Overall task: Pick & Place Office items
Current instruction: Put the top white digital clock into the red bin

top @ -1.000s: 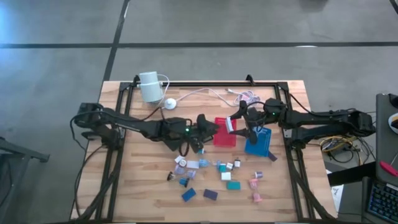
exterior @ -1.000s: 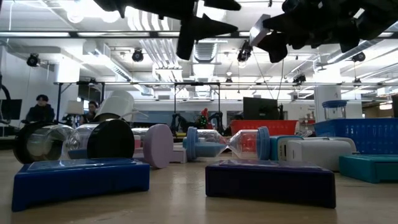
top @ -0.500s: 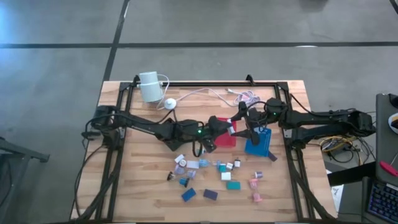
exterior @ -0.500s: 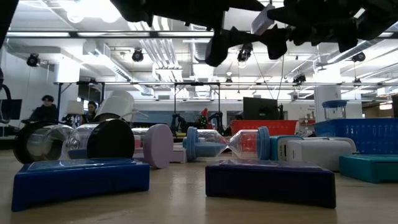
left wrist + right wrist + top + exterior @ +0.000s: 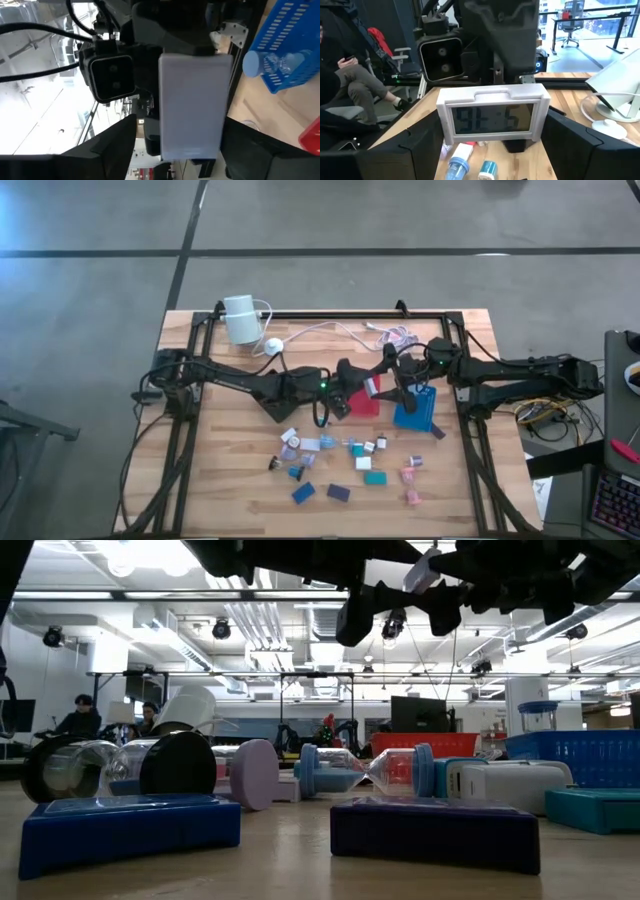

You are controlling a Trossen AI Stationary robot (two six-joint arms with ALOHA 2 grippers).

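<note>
A white digital clock [image 5: 373,384] hangs in the air over the red tray [image 5: 360,406], with my right gripper [image 5: 383,383] shut on it from the table's right. Its display [image 5: 492,119] faces the right wrist camera. My left gripper [image 5: 352,387] reaches in level from the table's left. It is open, and its two fingers stand either side of the clock's plain back [image 5: 195,105]; I cannot tell whether they touch it. The small office items [image 5: 340,462], blocks and short cylinders in teal, blue, purple, white and pink, lie on the wood nearer the front edge. My right gripper pinches the clock by its two short ends [image 5: 544,118], one finger [image 5: 580,145] on each end. The fingers reach in level from the table's right side. The clock is lifted clear of the trays and sits upside down in the hold.
The blue tray [image 5: 415,412] stands right of the red one and holds a clear piece with a blue cap [image 5: 260,62]. At the far left a white cylinder [image 5: 240,318] lies with its cable and a white puck [image 5: 273,347]. A black frame [image 5: 330,315] rims the table.
My left gripper has moved toward the table's right edge, level, up to the clock held by my right gripper. The clock and my right gripper have kept still.
</note>
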